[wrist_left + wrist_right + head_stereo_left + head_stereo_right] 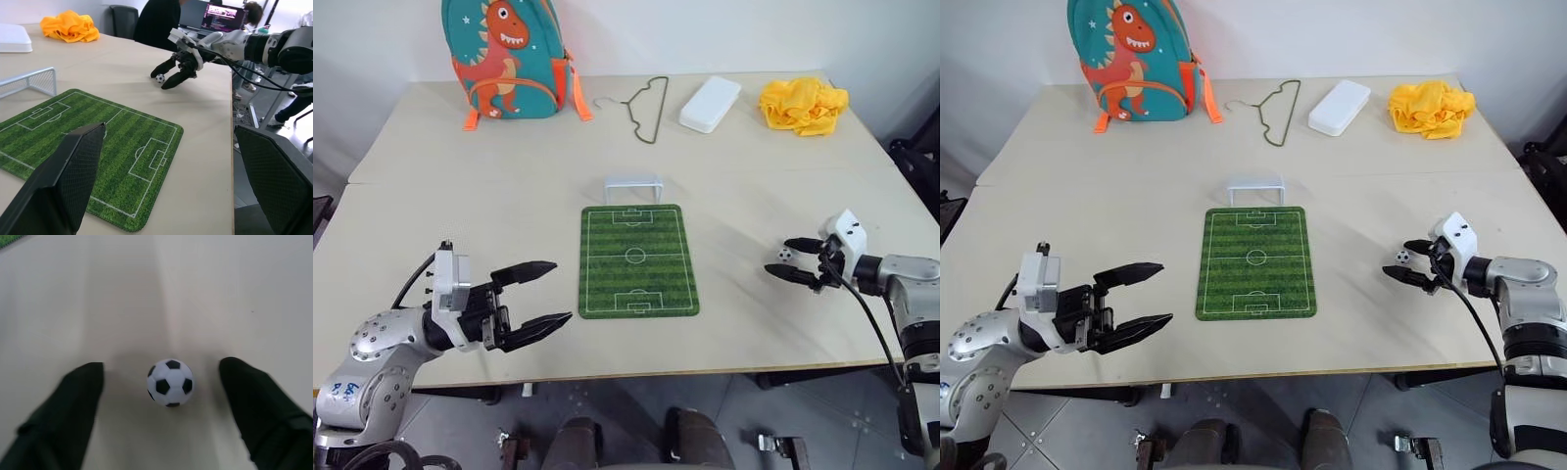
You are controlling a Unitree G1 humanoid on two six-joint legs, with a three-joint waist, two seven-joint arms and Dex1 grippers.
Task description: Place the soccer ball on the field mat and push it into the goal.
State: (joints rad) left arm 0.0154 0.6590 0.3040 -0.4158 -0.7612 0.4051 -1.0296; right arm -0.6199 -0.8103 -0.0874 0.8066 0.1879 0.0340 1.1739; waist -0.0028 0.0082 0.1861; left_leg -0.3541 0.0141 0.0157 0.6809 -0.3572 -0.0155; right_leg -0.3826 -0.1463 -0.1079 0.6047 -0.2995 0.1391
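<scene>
**Ball between the right end effector's fingers, untouched**

The right end effector [797, 260] stands part open, its fingers straddling the soccer ball [785, 255] with gaps on both sides; nothing is gripped. The ball rests on the table [754, 196], at three o'clock from the field mat [636, 260] and well apart from it. The goal [633, 188] sits at the mat's twelve o'clock edge. The left end effector [540, 297] hangs open and empty at the mat's eight o'clock.

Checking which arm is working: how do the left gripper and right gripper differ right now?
The right gripper brackets the soccer ball on the table, without touching it; the left gripper has nothing between its fingers. The right sits beside the field mat; the left hangs at the table's near edge. Both are open.
</scene>
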